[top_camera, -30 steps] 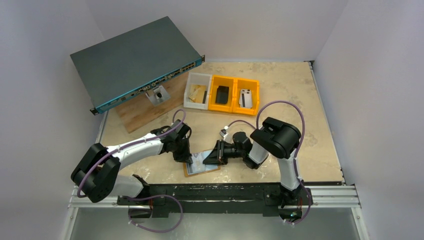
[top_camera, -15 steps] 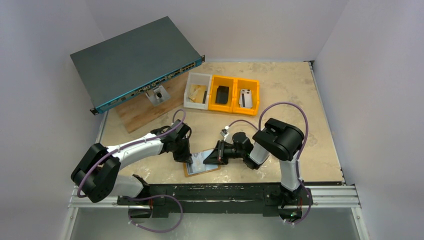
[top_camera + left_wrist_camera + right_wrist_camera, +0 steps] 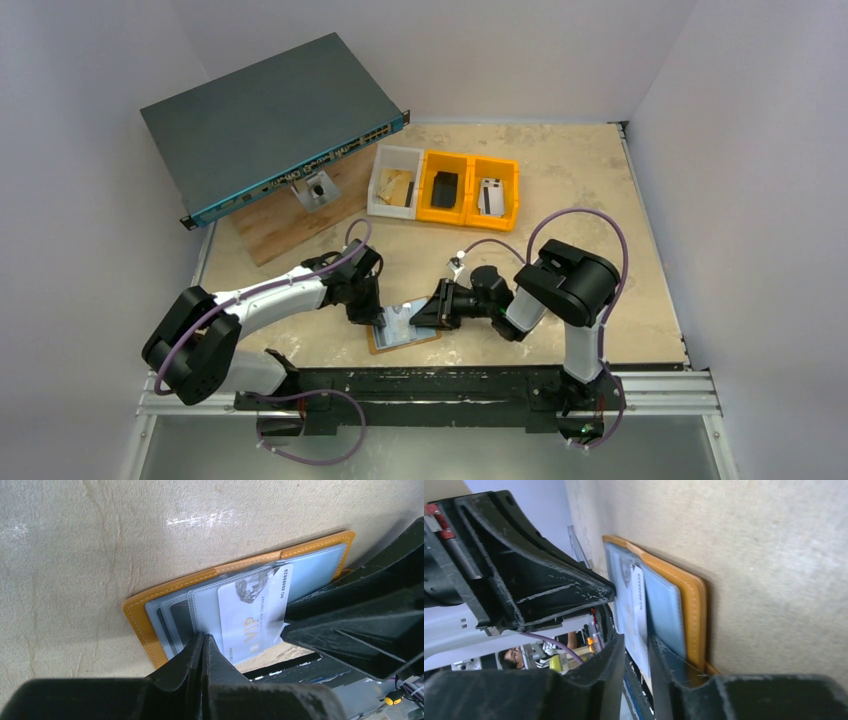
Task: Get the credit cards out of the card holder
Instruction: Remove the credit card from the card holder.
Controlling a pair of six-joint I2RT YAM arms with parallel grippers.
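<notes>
Right gripper [image 3: 636, 647] has drawn back to its right a touch, slightly open at the white VIP card [image 3: 250, 615], which sits partway out of its clear sleeve. Extraction looks under way, not done. Left gripper [image 3: 204, 639], fully closed, presses tip-down on the card holder [image 3: 140, 615], open flat at the near edge of the beige counter [image 3: 560, 200] between the arms. Network switch [image 3: 270, 120], wooden board [image 3: 280, 225] and three bins [image 3: 468, 158] sit at the back, with white walls around.

**Top view:** high at the near side, looking down on the whole table [image 3: 560, 180]. **Wrist views:** close, low, facing each other across the open card holder [image 3: 141, 625].
</notes>
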